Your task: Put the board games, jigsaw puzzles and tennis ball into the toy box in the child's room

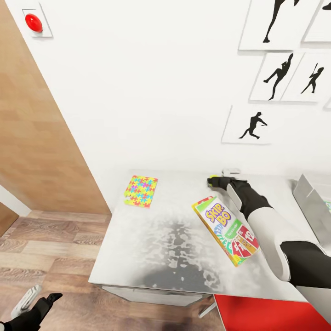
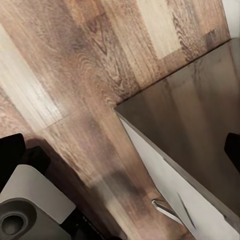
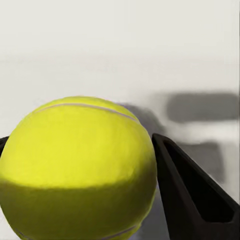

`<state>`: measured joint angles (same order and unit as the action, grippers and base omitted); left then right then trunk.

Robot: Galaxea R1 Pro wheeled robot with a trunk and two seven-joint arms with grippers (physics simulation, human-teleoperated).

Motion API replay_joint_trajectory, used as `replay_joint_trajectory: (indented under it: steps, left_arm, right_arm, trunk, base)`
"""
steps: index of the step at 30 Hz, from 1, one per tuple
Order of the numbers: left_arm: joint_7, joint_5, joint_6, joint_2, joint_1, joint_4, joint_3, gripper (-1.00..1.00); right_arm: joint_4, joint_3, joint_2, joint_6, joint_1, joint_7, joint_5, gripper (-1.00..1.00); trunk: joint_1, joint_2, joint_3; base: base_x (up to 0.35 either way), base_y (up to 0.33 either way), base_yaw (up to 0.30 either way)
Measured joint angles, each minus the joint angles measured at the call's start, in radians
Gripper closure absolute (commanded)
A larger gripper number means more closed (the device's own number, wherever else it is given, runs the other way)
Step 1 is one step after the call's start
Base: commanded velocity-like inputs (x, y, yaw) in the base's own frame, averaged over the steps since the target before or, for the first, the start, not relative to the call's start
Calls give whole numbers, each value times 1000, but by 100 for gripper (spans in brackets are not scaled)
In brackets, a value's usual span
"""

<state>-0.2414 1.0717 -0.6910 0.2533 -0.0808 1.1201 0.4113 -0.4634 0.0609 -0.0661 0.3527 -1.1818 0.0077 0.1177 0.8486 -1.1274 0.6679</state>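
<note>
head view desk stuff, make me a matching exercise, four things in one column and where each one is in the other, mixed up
Things:
1. tennis ball
2. jigsaw puzzle
3. SKIP-BO box
4. red button

Places:
A. high on the wall
B. flat near the desk's back left corner
C. between the right gripper's jaws
D. flat on the desk beside the right arm

Pairs: 1-C, 2-B, 3-D, 4-A

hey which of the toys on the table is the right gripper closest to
The tennis ball: it sits between the right gripper's fingers near the wall. The SKIP-BO box and the jigsaw puzzle lie apart on the table.
</note>
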Motion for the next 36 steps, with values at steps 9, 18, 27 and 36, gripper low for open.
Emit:
replay_joint_trajectory:
  steps: [9,18,27,36]
  left_arm:
    - [-1,-1,0,1,0,-7,0,-100]
    - [-1,0,0,-2,4,-8,-1,-100]
    - [-3,0,1,-14,7,-7,-5,-100]
    - [-8,5,-3,-59,8,-6,-4,-100]
  right_arm:
    - [-272,-3,-5,91,125,2,-1,100]
    - [-911,-13,-72,301,419,8,11,100]
    - [-1140,-72,-86,326,537,6,20,100]
    - [-1152,-74,-96,470,383,7,22,100]
  trunk:
    - [0,0,0]
    - [0,0,0]
    - [0,0,0]
    - [0,0,-10]
  base:
    - [0,0,0]
    - [0,0,0]
    - [-112,-43,0]
    - [-136,-45,0]
